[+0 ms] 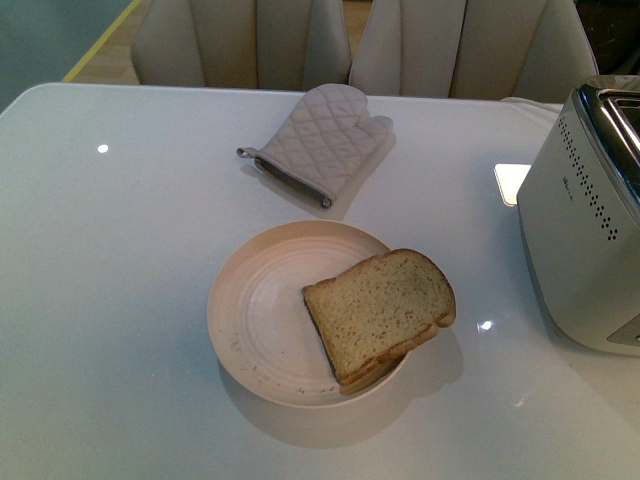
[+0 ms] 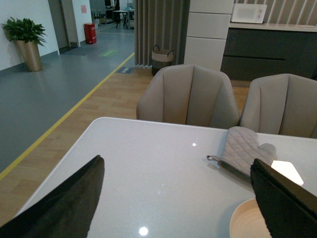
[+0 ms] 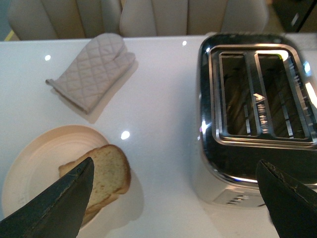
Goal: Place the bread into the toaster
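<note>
The bread (image 1: pixel 380 305) lay flat on one round cream plate (image 1: pixel 260 320), toward the plate's 4 o'clock side. Its rounded end pointed to about 2 o'clock and reached out past the rim. One slice showed plainly on top. A second band of crust ran beneath its lower edge, and I could not tell whether that was another slice.

The plate sat near the middle of the white bench (image 1: pixel 110 300). One quilted oven mitt (image 1: pixel 320 145) lay at the plate's 12 o'clock, apart from it, with its cuff toward about 7 o'clock. One toaster (image 1: pixel 585 230) stood at the plate's 3 o'clock, well apart from the bread and at the right edge of the front view. From above, in the right wrist view, its chrome top showed two long slots (image 3: pixel 237 94) side by side.

Two beige chairs (image 1: pixel 240 40) stood beyond the bench's 12 o'clock edge.

Neither arm showed in the front view. The left gripper (image 2: pixel 177 161) hung above the bench with its two dark fingers (image 2: pixel 74 203) spread wide, gripping nothing. The right gripper (image 3: pixel 174 161) was likewise spread wide, one finger (image 3: pixel 59 203) over the plate and bread and the other by the toaster, touching neither.
</note>
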Available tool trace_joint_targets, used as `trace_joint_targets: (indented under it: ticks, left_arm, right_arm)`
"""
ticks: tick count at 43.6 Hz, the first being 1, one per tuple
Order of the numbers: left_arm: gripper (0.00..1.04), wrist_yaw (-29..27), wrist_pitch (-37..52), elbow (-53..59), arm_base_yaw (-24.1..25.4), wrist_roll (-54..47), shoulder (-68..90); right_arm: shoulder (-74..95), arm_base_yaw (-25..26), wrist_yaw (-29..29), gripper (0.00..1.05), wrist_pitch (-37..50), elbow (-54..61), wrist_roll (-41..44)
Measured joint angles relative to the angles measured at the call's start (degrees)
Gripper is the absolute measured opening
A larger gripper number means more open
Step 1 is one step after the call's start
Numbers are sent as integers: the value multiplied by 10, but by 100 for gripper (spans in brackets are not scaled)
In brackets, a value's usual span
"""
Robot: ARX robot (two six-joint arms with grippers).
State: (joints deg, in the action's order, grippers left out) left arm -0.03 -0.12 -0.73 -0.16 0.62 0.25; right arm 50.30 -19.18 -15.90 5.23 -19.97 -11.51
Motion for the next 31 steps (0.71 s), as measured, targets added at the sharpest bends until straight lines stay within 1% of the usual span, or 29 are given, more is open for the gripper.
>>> trace_joint_targets:
  ticks: [2, 3, 5, 12, 18, 21, 24, 31]
  left_arm:
    - [98, 0, 0, 0, 0, 0, 0]
    - [99, 0, 0, 0, 0, -1, 0]
    - [97, 0, 0, 0, 0, -1, 0]
    - [98, 0, 0, 0, 0, -1, 0]
    - [98, 0, 0, 0, 0, -1, 0]
    - [98, 0, 0, 0, 0, -1, 0]
    - [98, 0, 0, 0, 0, -1, 0]
    - [98, 0, 0, 0, 0, -1, 0]
  right_arm:
    - [57, -3, 16, 96, 14, -22, -19]
    - [101, -3, 29, 96, 25, -40, -39]
    - [160, -6, 44, 96, 40, -65, -61]
    - [292, -9, 83, 96, 69, -122, -114]
    - [408, -11, 131, 96, 92, -167, -174]
    - [475, -15, 137, 96, 115, -184, -202]
    - [533, -18, 160, 96, 135, -197, -231]
    - [607, -19, 171, 96, 161, -213, -267]
